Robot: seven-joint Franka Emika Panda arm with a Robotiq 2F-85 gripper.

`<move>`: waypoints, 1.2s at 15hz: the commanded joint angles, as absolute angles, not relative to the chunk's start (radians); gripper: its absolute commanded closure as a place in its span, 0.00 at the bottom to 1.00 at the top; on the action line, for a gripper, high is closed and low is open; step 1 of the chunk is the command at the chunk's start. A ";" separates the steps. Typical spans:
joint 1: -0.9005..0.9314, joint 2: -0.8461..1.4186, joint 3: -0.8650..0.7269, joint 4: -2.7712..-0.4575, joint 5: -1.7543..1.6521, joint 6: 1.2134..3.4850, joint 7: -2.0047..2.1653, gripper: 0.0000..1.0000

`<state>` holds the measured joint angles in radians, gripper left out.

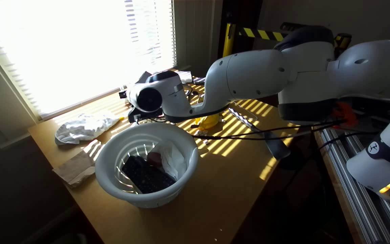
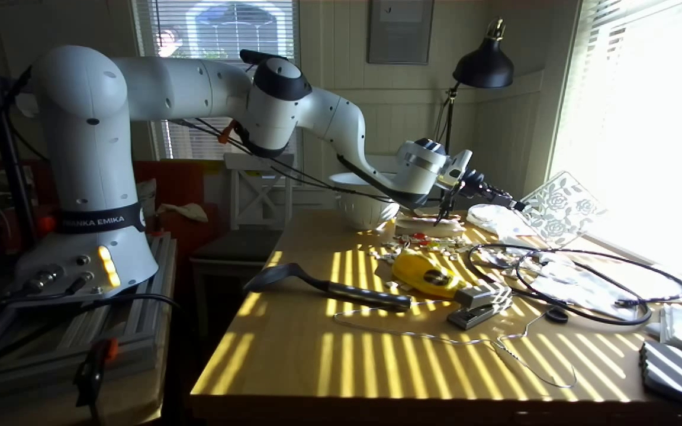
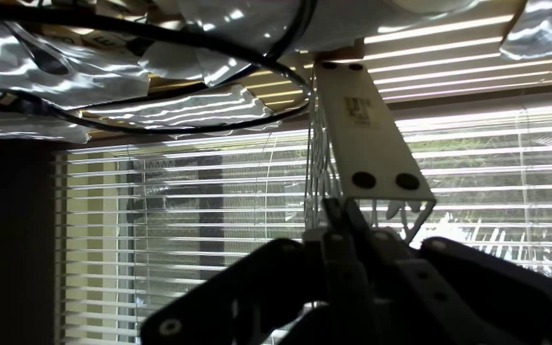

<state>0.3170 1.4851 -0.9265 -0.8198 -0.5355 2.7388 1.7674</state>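
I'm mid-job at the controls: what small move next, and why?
I'd probably ease the tool straight up a little, jaws closed: it seems to pinch the white patterned holder by an edge, the holder is tilted, and a black cable appears to loop close beside it in the wrist view. Whether its low corner touches the table, I can't tell.

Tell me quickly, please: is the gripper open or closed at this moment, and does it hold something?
Gripper: closed, apparently pinching the white floral holder at one corner, the holder standing tilted.

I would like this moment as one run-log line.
gripper: shut on white rose-patterned holder | pose: tilted | nearby: looped black cable
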 commanded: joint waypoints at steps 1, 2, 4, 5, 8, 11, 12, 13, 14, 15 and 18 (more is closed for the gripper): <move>0.341 1.453 -0.961 -0.973 -0.576 2.901 1.788 0.99; 0.335 1.464 -0.993 -0.983 -0.582 2.971 1.815 0.99; 0.321 1.492 -1.056 -0.998 -0.567 3.113 1.871 0.99; 0.314 1.501 -1.079 -1.008 -0.554 3.182 1.894 0.99; 0.282 1.487 -1.064 -1.047 -0.559 3.349 1.925 0.99; 0.230 1.431 -0.905 -1.095 -0.630 3.457 1.856 0.99; 0.216 1.394 -0.826 -1.126 -0.712 3.451 1.834 0.99; 0.197 1.368 -0.762 -1.149 -0.786 3.460 1.824 0.99; 0.163 1.348 -0.687 -1.153 -0.858 3.449 1.812 0.99; 0.146 1.326 -0.636 -1.174 -0.910 3.436 1.808 0.99; 0.062 1.254 -0.462 -1.227 -0.868 3.397 1.591 0.99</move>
